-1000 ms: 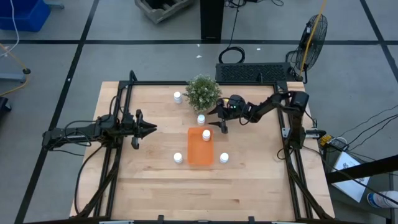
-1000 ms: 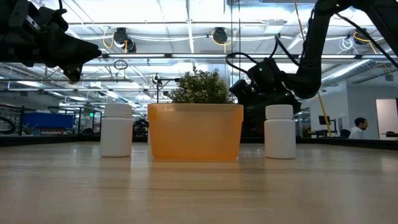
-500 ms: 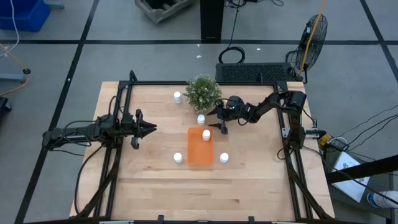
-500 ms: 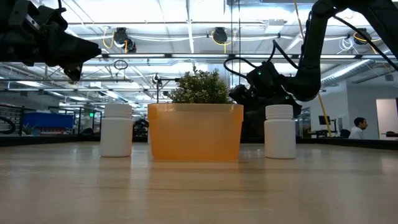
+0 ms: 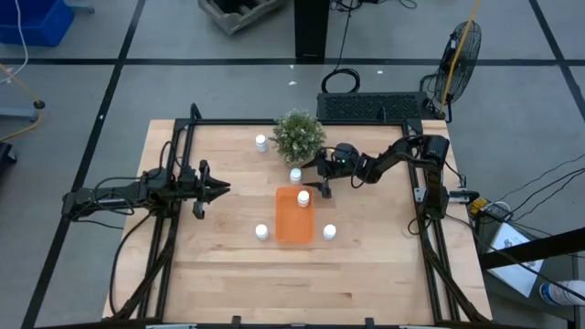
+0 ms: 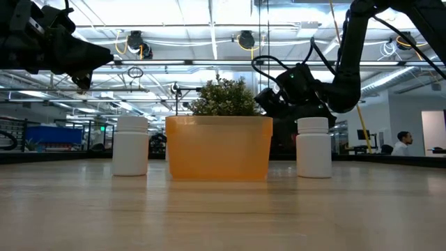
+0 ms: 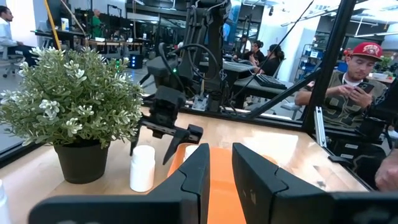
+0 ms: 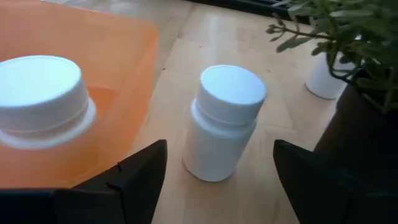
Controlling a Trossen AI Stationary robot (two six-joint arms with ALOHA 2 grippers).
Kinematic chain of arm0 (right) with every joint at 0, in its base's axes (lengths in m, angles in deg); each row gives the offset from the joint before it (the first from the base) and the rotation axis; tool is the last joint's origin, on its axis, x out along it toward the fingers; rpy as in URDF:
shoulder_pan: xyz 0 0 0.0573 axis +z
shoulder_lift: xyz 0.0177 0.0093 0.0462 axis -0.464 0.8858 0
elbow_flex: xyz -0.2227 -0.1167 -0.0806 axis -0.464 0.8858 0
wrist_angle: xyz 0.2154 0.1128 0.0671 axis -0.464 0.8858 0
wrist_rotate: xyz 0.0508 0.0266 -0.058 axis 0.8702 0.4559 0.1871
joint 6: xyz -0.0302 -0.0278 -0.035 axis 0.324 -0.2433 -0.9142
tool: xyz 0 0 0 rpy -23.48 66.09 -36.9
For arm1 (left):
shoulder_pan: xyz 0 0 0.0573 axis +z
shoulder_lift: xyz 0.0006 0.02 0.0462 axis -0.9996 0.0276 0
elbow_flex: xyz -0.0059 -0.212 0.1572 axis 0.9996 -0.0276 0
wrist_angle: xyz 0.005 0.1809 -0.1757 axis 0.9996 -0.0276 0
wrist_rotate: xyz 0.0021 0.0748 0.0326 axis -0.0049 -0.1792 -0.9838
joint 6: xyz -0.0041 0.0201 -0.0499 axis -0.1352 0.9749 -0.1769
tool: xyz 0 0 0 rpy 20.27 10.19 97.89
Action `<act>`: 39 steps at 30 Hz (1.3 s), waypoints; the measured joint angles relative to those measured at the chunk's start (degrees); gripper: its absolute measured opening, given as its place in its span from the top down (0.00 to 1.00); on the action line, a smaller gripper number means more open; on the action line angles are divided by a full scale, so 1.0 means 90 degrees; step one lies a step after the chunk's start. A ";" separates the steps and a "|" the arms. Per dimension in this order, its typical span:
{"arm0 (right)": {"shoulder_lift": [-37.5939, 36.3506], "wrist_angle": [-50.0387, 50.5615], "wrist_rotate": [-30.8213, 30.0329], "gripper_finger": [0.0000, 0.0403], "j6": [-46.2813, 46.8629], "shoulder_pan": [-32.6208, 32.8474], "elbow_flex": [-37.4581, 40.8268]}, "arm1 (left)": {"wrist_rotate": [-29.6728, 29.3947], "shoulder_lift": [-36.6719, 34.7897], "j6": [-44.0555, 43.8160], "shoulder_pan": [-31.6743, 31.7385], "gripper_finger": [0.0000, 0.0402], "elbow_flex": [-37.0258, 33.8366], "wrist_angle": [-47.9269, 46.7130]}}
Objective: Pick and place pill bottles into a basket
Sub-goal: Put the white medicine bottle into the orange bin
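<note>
Right wrist view: shows spread fingers (image 8: 134, 180) of right gripper (image 5: 322, 183) flanking target bottle (image 8: 224, 121), nothing pinched, bottle upright on table (image 5: 228, 265) just beside far end of tray (image 5: 293, 219) and near plant (image 5: 298, 135). Judged light, rigid, smooth-walled plastic, so probably slippery and easy to tip; best taken across the straight body below the cap shoulder, fingers level, modest squeeze. One bottle (image 5: 303, 197) stands inside tray at its far end; leaves most of the tray floor free for a drop. Remaining bottles: one (image 5: 261, 142) on the left side of plant, one (image 5: 261, 232) and one (image 5: 329, 232) either side of tray's near end, each apart from the tray wall. Room for moving: tight on the plant side, with foliage overhanging close to the target; tray wall close on the other side; clearest approach and lift seem to be straight up, then over the low tray rim. Left gripper (image 5: 219, 190) waits well apart at left of tray, fingers slightly parted and holding nothing.
</note>
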 joint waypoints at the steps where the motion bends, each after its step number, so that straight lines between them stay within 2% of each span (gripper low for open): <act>1: 0.0000 0.0002 0.0000 0.30 0.0001 0.0000 0.0000 | 0.0000 -0.0002 0.0000 0.0000 0.82 0.0000 0.0000; 9: 0.0000 0.0005 -0.0158 0.30 0.0001 0.0018 0.0000 | 0.0001 -0.0002 -0.0002 0.0000 0.82 0.0000 -0.0002; 21: 0.0499 -0.0432 -0.0191 0.30 0.0123 0.0067 -0.0167 | 0.0005 0.0000 -0.0005 0.0002 0.82 0.0000 -0.0005; 39: 0.0498 -0.0182 -0.0141 0.31 0.0040 0.0160 -0.0474 | 0.0007 0.0000 -0.0007 0.0000 0.82 0.0000 -0.0005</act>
